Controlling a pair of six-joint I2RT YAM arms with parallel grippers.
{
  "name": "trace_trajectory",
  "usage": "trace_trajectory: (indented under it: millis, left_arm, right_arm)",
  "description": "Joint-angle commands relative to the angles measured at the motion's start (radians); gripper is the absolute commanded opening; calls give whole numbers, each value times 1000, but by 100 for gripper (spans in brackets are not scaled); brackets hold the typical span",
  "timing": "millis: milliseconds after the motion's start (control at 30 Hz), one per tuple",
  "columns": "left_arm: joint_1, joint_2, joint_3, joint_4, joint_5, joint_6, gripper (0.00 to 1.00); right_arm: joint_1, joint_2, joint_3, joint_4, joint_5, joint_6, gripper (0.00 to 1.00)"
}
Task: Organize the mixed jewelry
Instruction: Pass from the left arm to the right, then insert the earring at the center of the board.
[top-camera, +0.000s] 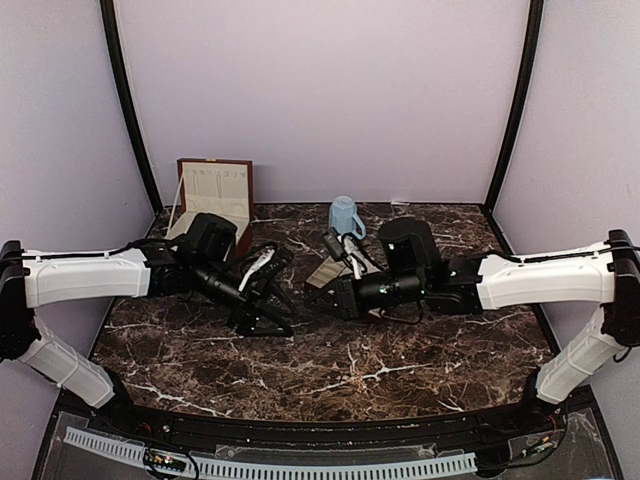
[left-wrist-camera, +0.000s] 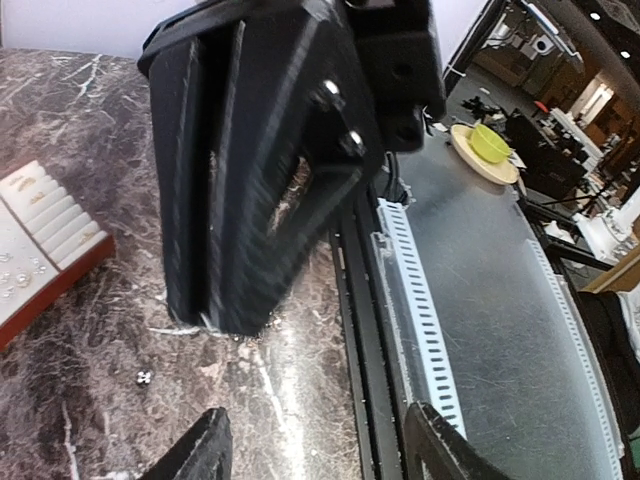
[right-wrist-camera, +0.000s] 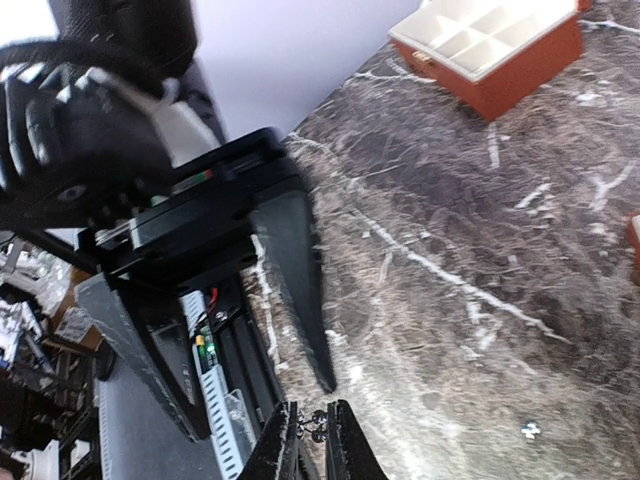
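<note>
At the bottom of the right wrist view, the right gripper (right-wrist-camera: 312, 445) is clamped on a tiny silvery jewelry piece (right-wrist-camera: 316, 424), too small to tell its long axis. A second silvery speck (right-wrist-camera: 530, 430) lies lower right on the dark marble tabletop (right-wrist-camera: 480, 250). The left gripper (left-wrist-camera: 318, 440) stands apart.

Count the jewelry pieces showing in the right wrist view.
2. The held piece sits between the right tool's fingertips; the loose piece lies on the table nearby. More may be hidden in the box.
</note>
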Motion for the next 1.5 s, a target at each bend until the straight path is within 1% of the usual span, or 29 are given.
trace_trajectory:
  millis: [0,33,200,267,367,467,533,700,933,1167,1467]
  left_arm:
    - [21,-89,26,-40,-123,26,62]
    - [49,-111,22,-34,-166,19,62]
    - [181,-195,11,16,-293,-59,62]
    - [242,-243,2,29,-363,-80,62]
    - [306,-275,-5,32,-463,-116,62]
    - [365,-295,-12,37,-509,-143,62]
    - [382,-298,-14,42,-515,-156,63]
    - [386,-294,-13,38,-513,-163,63]
    - [386,-292,-11,33,-509,-165,63]
    - [386,-293,-11,33,-504,-165,63]
    - [386,-296,-11,33,-502,-165,63]
  right_arm:
    - [-48,-62,-29,-19,72,-41,11]
    - [-63,-69,-36,-22,73,-47,11]
    - [-126,-85,-73,-37,114,-93,11]
    - [-160,-77,-90,-27,121,-111,11]
    - [-201,-52,-106,-14,135,-136,10]
    - [-234,-12,-110,-4,152,-162,10]
    - [-256,9,-110,8,160,-176,10]
    - [-297,86,-115,66,183,-182,11]
    - [-316,184,-111,114,207,-197,11]
    - [-346,231,-128,161,241,-198,11]
    - [-353,282,-110,165,273,-205,11]
